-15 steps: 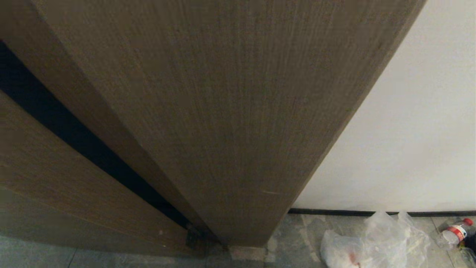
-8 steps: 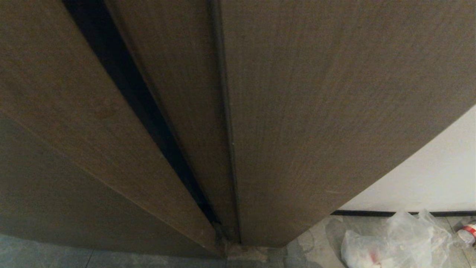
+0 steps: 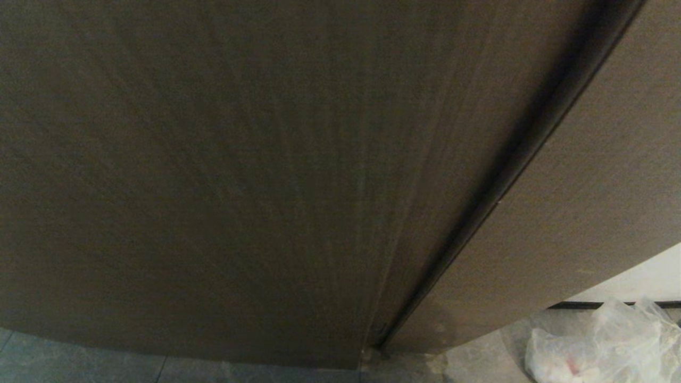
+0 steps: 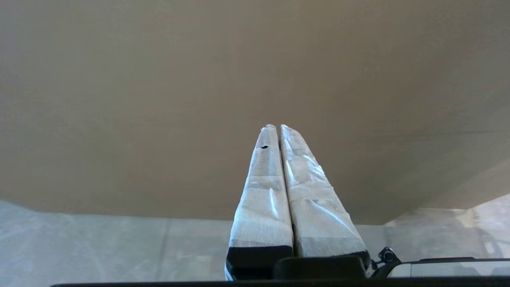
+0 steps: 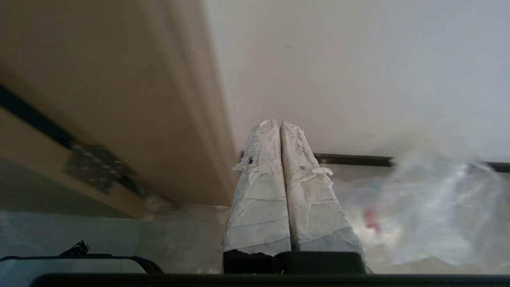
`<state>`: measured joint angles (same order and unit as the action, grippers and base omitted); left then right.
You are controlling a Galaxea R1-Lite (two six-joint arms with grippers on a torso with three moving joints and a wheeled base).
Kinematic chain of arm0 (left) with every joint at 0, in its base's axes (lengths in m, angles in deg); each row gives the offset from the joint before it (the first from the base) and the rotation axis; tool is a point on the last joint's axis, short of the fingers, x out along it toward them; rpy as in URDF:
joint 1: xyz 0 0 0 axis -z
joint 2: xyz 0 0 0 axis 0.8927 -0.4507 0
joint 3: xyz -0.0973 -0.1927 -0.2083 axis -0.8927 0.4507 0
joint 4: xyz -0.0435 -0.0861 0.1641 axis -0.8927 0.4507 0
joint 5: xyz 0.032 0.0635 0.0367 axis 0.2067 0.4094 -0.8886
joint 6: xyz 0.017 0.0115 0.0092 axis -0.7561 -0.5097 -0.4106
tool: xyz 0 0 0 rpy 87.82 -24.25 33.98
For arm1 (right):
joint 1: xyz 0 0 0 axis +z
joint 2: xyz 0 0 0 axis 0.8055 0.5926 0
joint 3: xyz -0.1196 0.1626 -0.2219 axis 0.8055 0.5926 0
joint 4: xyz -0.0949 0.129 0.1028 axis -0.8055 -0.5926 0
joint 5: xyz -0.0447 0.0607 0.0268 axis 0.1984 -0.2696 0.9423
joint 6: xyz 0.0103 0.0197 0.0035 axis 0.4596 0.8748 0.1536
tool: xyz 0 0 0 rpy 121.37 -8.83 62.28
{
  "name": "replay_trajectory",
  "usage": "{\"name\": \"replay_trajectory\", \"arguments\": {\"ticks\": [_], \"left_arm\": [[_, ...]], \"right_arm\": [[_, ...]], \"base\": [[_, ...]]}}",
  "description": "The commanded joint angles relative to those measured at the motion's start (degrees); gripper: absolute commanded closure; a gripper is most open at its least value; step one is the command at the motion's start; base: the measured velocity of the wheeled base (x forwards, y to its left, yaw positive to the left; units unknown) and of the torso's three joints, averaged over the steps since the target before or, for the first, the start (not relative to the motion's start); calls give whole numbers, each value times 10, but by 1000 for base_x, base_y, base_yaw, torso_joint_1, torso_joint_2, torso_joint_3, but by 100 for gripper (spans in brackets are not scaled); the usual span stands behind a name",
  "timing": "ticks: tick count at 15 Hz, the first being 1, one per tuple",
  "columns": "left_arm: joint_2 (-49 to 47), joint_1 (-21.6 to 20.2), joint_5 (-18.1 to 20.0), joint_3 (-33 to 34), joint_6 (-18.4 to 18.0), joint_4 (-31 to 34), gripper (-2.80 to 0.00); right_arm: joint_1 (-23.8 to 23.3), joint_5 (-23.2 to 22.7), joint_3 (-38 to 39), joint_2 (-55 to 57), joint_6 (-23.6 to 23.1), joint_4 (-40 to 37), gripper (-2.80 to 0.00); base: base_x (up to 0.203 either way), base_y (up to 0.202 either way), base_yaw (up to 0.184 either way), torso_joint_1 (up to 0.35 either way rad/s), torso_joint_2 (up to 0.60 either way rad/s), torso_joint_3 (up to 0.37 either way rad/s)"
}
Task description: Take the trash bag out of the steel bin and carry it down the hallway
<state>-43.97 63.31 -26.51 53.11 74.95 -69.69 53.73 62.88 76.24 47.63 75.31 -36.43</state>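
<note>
A crinkly clear trash bag (image 3: 612, 346) lies on the grey floor tiles at the lower right of the head view, against the wall, with white and red bits inside. In the right wrist view the same bag (image 5: 434, 207) shows blurred beside my right gripper (image 5: 277, 122), which is shut and holds nothing. My left gripper (image 4: 275, 126) is shut and empty too, pointing at a brown door panel. Neither arm shows in the head view. The steel bin is out of view.
A dark brown door (image 3: 213, 186) fills most of the head view, close in front. Its frame (image 3: 612, 186) stands to the right. A white wall (image 3: 652, 276) with a dark baseboard (image 3: 574, 305) runs behind the bag. Grey tiles (image 3: 80, 364) show below the door.
The whole head view has swung left: door, frame and bag have slid to the right of the picture, and a red-capped bottle has left it. Both arms have moved too.
</note>
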Motion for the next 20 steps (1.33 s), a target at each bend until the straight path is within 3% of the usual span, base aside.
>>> {"name": "replay_trajectory", "arguments": {"ticks": [1, 15, 20], "left_arm": [[0, 0, 0, 0, 0, 0, 0], [0, -1, 0, 0, -2, 0, 0], [0, -1, 0, 0, -2, 1, 0]], "right_arm": [[0, 0, 0, 1, 0, 0, 0], [-1, 0, 0, 1, 0, 0, 0], [0, 0, 0, 1, 0, 0, 0]], "base": [[0, 198, 5, 2, 7, 2], [0, 193, 1, 2, 1, 2], [0, 39, 1, 1, 1, 2]]}}
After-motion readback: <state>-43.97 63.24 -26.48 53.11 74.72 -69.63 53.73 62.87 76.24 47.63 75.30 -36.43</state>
